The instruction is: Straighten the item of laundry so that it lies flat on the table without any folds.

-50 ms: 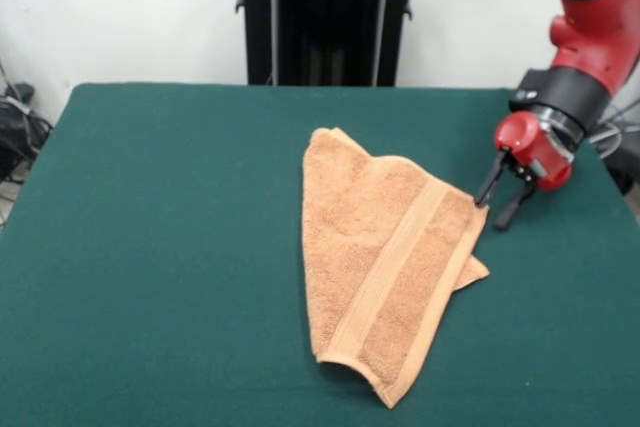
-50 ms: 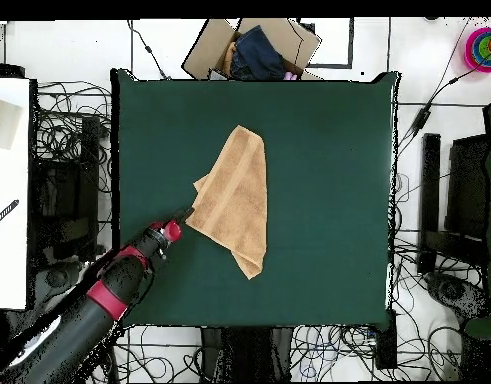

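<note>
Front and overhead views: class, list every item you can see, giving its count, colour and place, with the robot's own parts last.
Towel: one, orange-tan, folded over itself, mid-table.
Table: one, dark green top, under the towel.
Cardboard box: one, brown, holding dark cloth, on the floor beyond the table's edge opposite the robot.
Cables: many, black, on the floor around the table.
Arm: one, red and black, reaching over the table.
Pincer: one, black fingers, open, at the towel's corner.
</note>
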